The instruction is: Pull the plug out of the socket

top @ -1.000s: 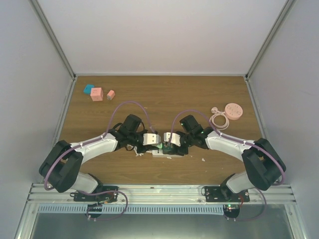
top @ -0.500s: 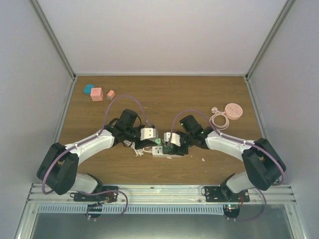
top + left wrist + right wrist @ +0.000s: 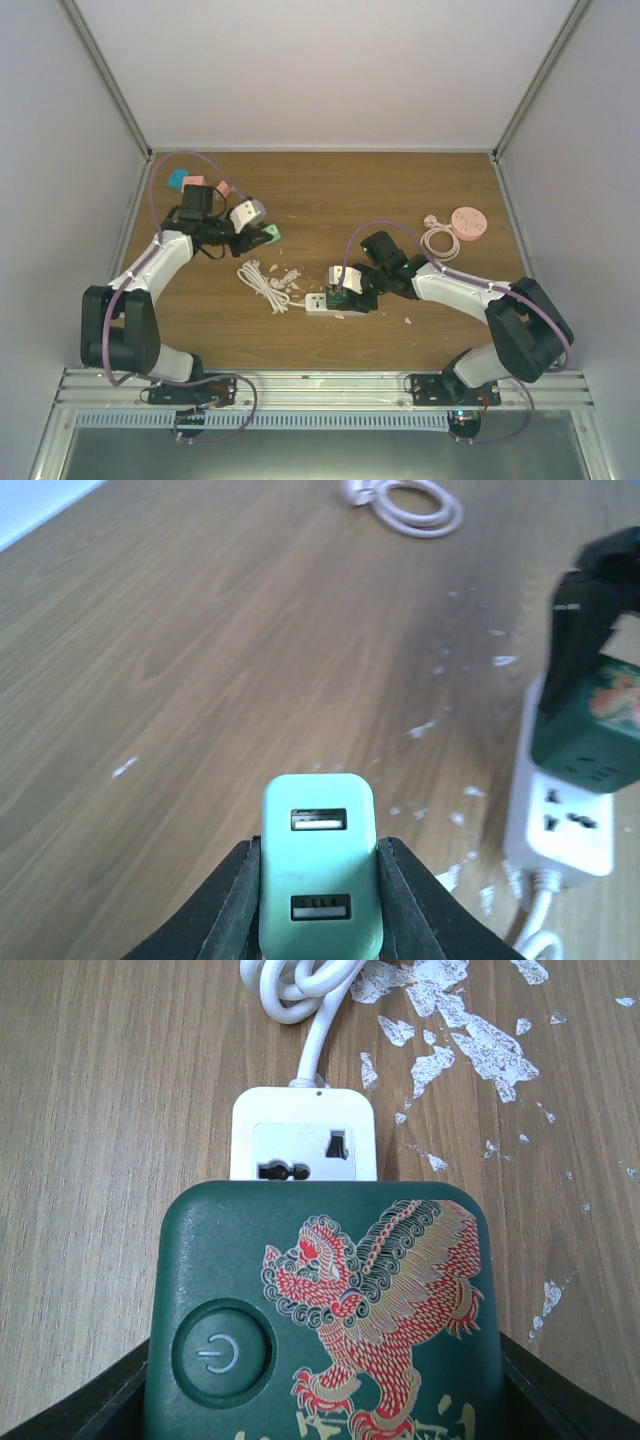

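Observation:
My left gripper (image 3: 262, 233) is shut on a mint-green USB plug (image 3: 272, 235), held clear of the table at the back left. In the left wrist view the plug (image 3: 320, 865) sits between the black fingers (image 3: 232, 910), its two USB ports facing the camera. The white socket strip (image 3: 322, 303) lies at the table's middle with its coiled white cord (image 3: 262, 282) to the left. My right gripper (image 3: 345, 285) is shut on a dark green block with a red dragon (image 3: 320, 1310) sitting on the strip's end; the strip's free outlet (image 3: 305, 1150) is bare.
Small pink and teal blocks (image 3: 195, 186) lie at the back left, just behind my left gripper. A pink round disc (image 3: 467, 222) with a coiled pink cable (image 3: 438, 241) lies at the back right. White flecks (image 3: 450, 1020) mark the wood near the strip.
My left gripper has carried the mint-green plug off the socket strip and away to the back left. The right gripper has stayed on the dark green block, holding the strip in place.

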{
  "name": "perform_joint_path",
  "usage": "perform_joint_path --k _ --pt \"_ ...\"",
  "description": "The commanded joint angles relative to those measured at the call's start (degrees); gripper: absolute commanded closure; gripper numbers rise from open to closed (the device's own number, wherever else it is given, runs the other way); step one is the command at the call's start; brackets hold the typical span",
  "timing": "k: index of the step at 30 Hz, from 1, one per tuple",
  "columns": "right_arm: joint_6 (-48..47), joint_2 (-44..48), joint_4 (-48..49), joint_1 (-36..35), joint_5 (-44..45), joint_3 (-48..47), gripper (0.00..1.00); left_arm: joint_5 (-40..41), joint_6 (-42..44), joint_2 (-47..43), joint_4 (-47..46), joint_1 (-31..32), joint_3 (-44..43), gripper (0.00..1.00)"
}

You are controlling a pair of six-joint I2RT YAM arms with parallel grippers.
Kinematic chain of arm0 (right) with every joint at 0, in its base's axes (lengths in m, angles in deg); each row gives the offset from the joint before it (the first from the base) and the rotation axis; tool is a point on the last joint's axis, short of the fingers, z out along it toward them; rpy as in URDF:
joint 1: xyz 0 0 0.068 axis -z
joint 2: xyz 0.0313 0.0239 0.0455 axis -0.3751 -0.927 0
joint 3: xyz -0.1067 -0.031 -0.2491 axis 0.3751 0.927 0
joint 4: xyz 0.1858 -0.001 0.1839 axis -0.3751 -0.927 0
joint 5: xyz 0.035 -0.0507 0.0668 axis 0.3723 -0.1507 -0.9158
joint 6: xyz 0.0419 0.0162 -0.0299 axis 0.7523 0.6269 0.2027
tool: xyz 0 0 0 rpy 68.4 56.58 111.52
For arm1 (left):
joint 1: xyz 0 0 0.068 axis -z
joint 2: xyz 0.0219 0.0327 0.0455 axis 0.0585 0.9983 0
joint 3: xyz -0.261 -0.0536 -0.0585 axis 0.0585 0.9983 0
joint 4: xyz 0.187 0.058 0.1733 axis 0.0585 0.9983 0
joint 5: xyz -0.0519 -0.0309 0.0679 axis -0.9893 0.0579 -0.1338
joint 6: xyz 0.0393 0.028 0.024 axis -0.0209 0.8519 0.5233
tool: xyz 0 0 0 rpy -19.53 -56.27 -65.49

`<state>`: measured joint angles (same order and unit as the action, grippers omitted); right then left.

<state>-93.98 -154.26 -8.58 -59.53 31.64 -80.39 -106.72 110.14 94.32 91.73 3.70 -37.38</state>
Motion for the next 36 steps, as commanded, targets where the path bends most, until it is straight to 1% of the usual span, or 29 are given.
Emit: perform_joint_path --k 1,4,8,11,15,21,24,32,36 --pt "-0.30 -0.06 2.27 -0.36 2.25 -0.65 0.53 -4.59 -2.37 3.28 2.40 -7.47 -3.42 0.78" --pt "-0.38 -0.19 2.18 -0.37 2.32 -0.68 0.53 -4.01 -3.40 6.86 3.12 -13.50 -6.31 0.78" --pt "-0.54 -0.19 2.15 -0.34 2.44 -0.68 0.53 -3.48 -7.25 13.65 3.21 -22.13 -11.24 0.78" --pt "-0.52 -0.19 2.08 -0.37 2.48 -0.71 0.53 -2.93 -8.92 17.83 2.97 -27.33 -14.13 0.78" --pt "-0.47 -0.24 2.04 -0.32 2.36 -0.89 0.53 -1.96 -9.65 23.51 4.15 -31.24 -18.69 0.78" --pt "-0.56 -0.37 2.04 -0.32 2.66 -0.82 0.53 -0.90 -11.79 32.76 4.99 -35.74 -25.75 0.78" --pt "-0.47 -0.47 1.93 -0.34 2.60 -0.86 0.53 -2.07 -12.67 36.61 6.11 -37.16 -28.87 0.77" --pt "-0.25 -0.94 1.89 -0.30 2.48 -1.17 0.53 -4.72 -13.76 42.37 7.62 -38.14 -33.37 0.75" --pt "-0.05 -1.07 1.93 -0.33 2.44 -1.24 0.53 -5.84 -14.62 45.26 8.72 -38.91 -35.58 0.70"
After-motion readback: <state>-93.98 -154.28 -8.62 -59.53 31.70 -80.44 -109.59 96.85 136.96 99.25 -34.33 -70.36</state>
